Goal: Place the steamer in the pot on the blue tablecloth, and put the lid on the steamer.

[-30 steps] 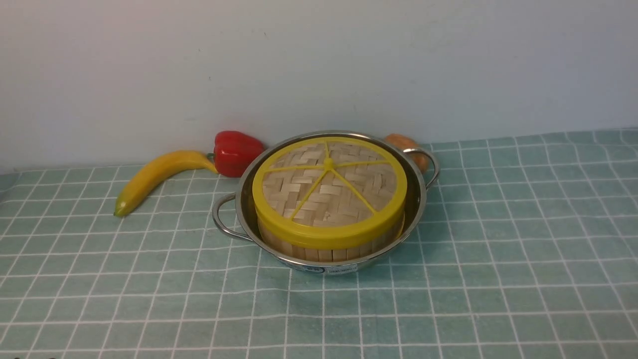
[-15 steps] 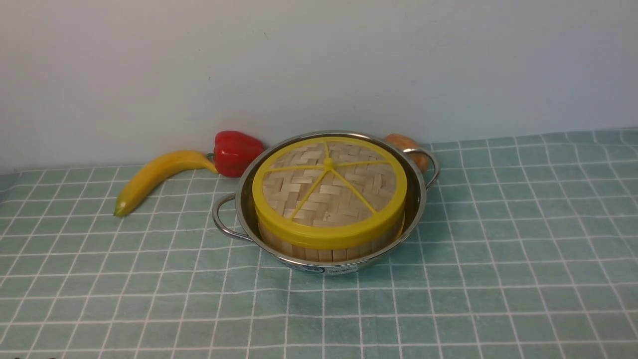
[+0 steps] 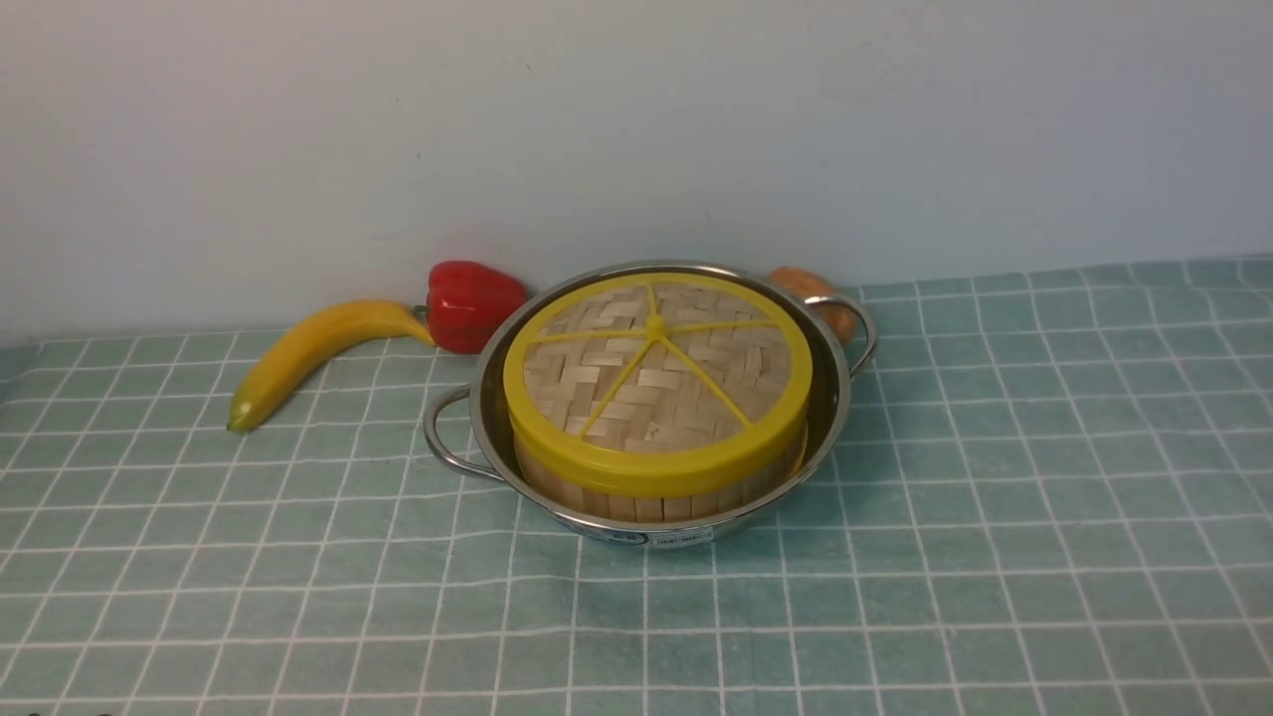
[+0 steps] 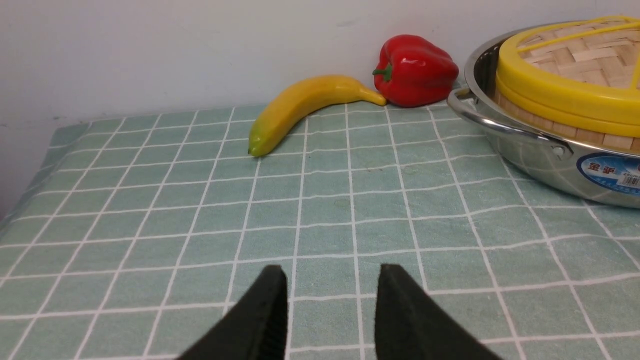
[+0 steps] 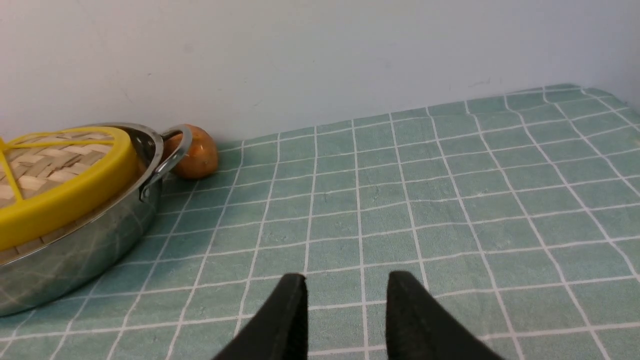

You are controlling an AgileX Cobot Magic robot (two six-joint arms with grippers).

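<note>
Sat level inside the pot [image 3: 833, 418], the steamer [image 3: 636, 502], pale upright slats, knob of the woven yellow-spoked lid [image 3: 656, 383] pointing straight up. Round, so no long axis. Rested mid-scene on the blue tablecloth [image 3: 995, 517]. Lay at far left, banana [image 3: 313, 353] and red pepper [image 3: 472, 303]. Hovered apart, left gripper [image 4: 330, 310], jaws narrowly parted, empty. Same for right gripper [image 5: 345, 312].
</note>
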